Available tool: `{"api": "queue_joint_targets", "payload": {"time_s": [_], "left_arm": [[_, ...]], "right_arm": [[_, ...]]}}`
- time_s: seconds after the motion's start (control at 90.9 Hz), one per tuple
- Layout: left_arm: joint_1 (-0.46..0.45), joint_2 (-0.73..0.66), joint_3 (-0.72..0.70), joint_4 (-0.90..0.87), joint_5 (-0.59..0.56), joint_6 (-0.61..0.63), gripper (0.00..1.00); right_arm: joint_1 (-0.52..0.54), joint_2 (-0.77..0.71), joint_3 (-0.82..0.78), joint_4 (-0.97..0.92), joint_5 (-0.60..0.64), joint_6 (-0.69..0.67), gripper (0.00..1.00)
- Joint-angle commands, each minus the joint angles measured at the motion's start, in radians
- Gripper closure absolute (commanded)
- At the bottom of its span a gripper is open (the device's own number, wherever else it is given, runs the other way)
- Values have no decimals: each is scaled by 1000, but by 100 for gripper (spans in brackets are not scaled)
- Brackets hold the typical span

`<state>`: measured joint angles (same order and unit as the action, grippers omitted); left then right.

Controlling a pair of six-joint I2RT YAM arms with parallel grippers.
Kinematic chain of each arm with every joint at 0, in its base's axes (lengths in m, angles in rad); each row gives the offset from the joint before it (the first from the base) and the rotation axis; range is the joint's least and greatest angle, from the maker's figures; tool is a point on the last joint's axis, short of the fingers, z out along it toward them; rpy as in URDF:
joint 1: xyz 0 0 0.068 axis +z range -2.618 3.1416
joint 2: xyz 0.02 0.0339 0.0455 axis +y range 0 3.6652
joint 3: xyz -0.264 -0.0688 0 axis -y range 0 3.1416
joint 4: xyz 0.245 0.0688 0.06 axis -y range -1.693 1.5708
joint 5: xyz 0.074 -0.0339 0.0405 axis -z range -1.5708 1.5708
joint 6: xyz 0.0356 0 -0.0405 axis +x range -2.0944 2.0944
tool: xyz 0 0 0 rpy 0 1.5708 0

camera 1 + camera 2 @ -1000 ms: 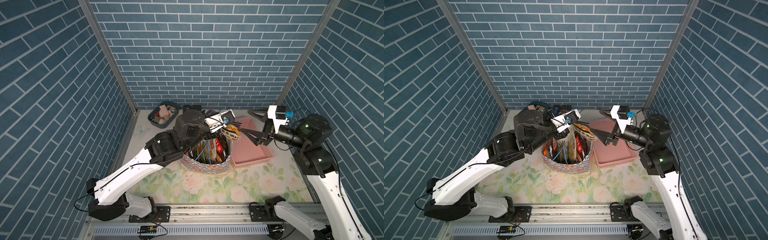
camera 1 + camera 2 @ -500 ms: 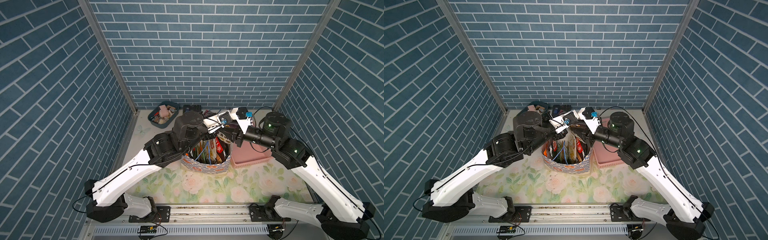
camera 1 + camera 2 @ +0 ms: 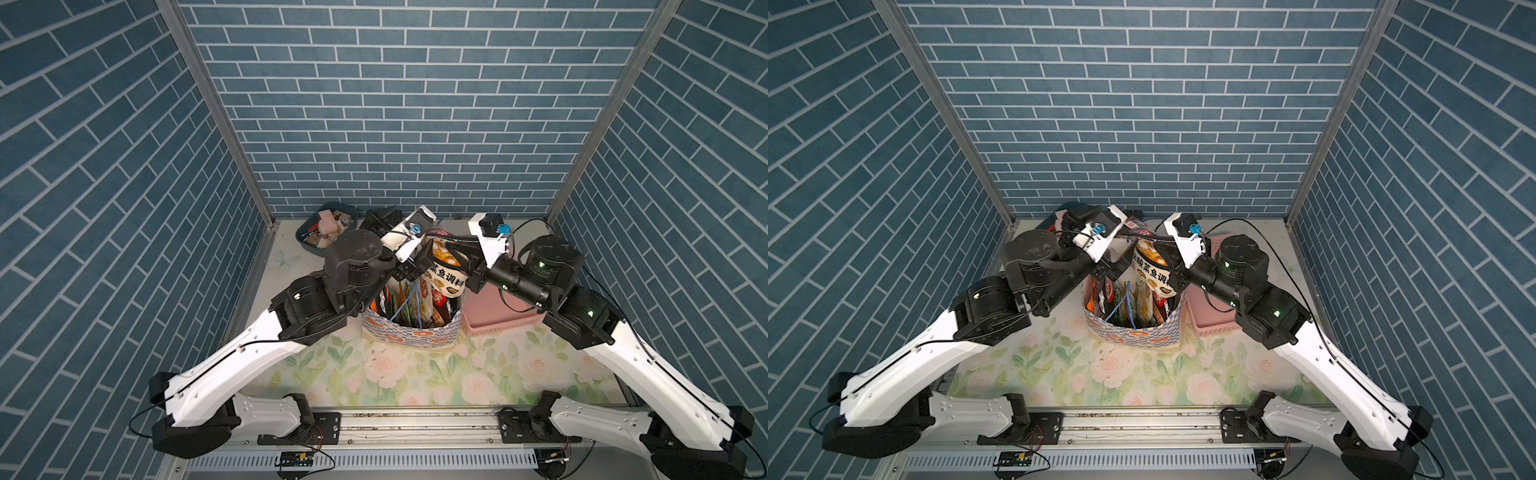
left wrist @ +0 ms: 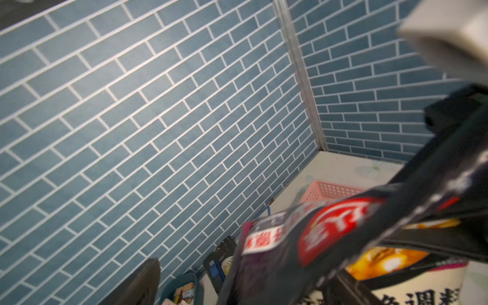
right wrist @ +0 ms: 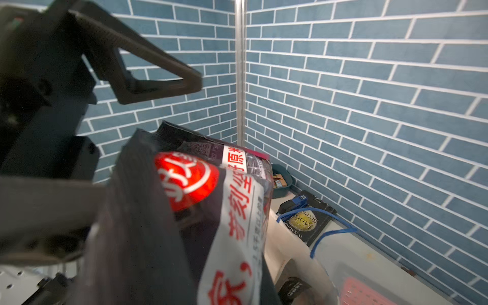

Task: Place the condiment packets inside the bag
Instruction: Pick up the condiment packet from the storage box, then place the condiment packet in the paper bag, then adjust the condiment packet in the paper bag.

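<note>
Blue brick walls, floral tabletop (image 3: 415,374) | my right gripper (image 3: 459,259) clenched on a black condiment packet (image 3: 446,274) | my left gripper (image 3: 419,264) spread wide just beside it, holding nothing | held packet upright over the open bag (image 3: 411,334) | more packets (image 3: 415,305) stand inside | pink basket (image 3: 498,320) just beside the bag

In the left wrist view, the glossy black condiment packet with a red round logo (image 4: 330,237) is blurred and runs off the lower edge, so you cannot read its print. In both top views the right arm (image 3: 548,270) covers part of the pink perforated plastic basket (image 3: 498,322). The upright packets (image 3: 415,303) inside the white paper carrier bag with a checkered band (image 3: 409,337) are too crowded to count.
</note>
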<state>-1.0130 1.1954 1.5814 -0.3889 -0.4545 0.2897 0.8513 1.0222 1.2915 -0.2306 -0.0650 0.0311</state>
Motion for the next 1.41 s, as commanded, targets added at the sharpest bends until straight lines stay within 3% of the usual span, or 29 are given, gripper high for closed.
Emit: {"api": "queue_joint_targets", "payload": {"time_s": [0.0, 0.11, 0.176, 0.385, 0.473, 0.594, 0.737, 0.902, 1.188, 1.397], "left_arm": [[68, -70, -70, -52, 5, -472, 0], [178, -85, -121, -125, 187, -756, 1], [225, -59, -121, -157, 310, -850, 4], [349, 127, -31, -275, 682, -950, 28], [361, 227, 42, -344, 769, -942, 35], [362, 346, 143, -449, 827, -925, 39], [361, 419, 152, -496, 891, -923, 43], [358, 437, 121, -542, 845, -898, 48], [313, 501, 144, -480, 868, -920, 45], [309, 528, 137, -511, 812, -886, 48]], "right_arm": [[6, -82, -19, 210, 119, 77, 100], [8, -120, -57, 254, 170, 89, 100], [7, -134, -70, 268, 200, 100, 100], [7, -169, -109, 279, 278, 123, 100], [8, -181, -131, 291, 278, 127, 100], [7, -194, -156, 296, 277, 130, 100], [7, -210, -178, 302, 283, 127, 100], [9, -222, -185, 303, 267, 125, 100], [8, -208, -192, 314, 201, 131, 100], [9, -207, -188, 330, 170, 141, 100]]}}
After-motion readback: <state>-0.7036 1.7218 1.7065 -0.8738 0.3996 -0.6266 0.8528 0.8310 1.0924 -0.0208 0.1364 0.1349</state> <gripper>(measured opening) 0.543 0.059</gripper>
